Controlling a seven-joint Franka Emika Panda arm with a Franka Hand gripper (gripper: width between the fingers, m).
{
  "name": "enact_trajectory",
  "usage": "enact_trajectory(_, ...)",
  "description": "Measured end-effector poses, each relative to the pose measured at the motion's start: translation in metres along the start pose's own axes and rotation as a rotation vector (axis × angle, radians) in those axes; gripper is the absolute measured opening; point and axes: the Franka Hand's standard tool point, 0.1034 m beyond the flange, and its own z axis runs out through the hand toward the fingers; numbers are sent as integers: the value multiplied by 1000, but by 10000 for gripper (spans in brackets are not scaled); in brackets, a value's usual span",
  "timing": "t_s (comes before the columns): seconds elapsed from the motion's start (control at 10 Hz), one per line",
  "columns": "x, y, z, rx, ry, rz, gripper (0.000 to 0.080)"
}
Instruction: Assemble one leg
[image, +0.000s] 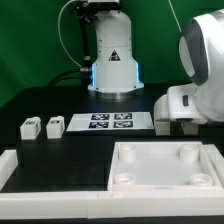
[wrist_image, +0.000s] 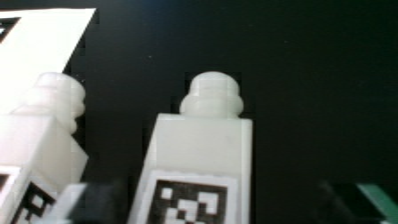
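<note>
In the wrist view a white leg (wrist_image: 201, 150) stands between my gripper's (wrist_image: 231, 205) two dark fingers (wrist_image: 98, 205), its knob end pointing away and its square tag facing the camera. The jaws are spread wider than the leg, with a dark gap on one side, so the gripper is open around it. A second leg (wrist_image: 45, 130) lies close beside it. In the exterior view the gripper (image: 170, 122) is low at the right end of the marker board (image: 110, 122), and the arm hides all but the ends of these two legs. Two more legs (image: 30, 127) (image: 55, 125) sit at the exterior view's left.
The large white square piece with round corner sockets (image: 165, 165) lies at the front right. A white L-shaped rail (image: 50, 172) runs along the front left. The robot base (image: 112, 60) stands at the back. A corner of the marker board (wrist_image: 45, 40) shows in the wrist view.
</note>
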Motion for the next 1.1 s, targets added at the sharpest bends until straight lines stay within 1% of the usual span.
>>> enact_trajectory(0.1,0,0,0,0,0,0,377)
enact_trajectory(0.2,0,0,0,0,0,0,286)
enact_trajectory(0.9,0,0,-1,1,1,-1,288)
enact_trajectory(1.1,-13,11,-35,8,-1,-2,288)
